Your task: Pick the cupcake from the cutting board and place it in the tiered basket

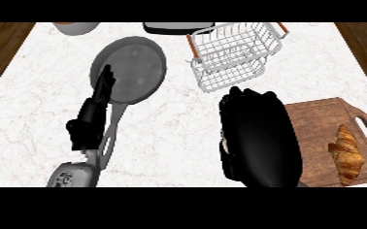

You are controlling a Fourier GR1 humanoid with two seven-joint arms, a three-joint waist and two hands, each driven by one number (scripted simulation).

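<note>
My right hand [259, 138] fills the lower right of the head view, back toward me, over the left edge of the wooden cutting board [321, 119]. Its fingers curl round the cupcake [224, 144], of which only a pale sliver shows at the hand's left side. The white wire tiered basket [233, 53] stands just beyond the fingertips, at the back. My left hand [94, 112] rests open at the left, fingers straight and pointing away, over the pan's left rim.
A grey frying pan [130, 70] lies left of the basket, with its handle running toward me. A croissant [345, 154] sits on the board's right part. A grey bowl [75, 27] and a black-and-white dish [177, 27] stand at the counter's far edge.
</note>
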